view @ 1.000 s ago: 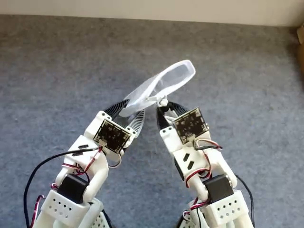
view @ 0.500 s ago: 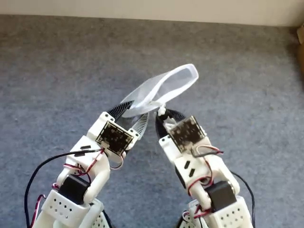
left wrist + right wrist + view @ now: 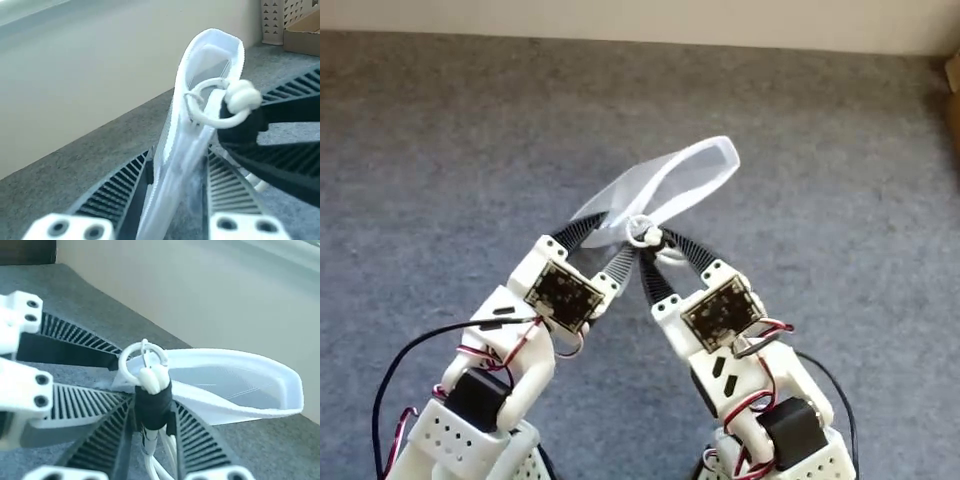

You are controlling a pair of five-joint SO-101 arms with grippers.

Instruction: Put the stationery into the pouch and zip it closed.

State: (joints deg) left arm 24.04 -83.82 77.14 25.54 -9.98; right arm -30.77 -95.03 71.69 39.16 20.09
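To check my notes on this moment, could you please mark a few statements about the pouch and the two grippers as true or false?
1. The left gripper is shut on the pouch. True.
2. The right gripper grips the zip pull. True.
3. The pouch lies flat on the carpet. False: it is held up between the two grippers, off the carpet.
4. The pouch is zipped fully closed. False: its far end gapes open.
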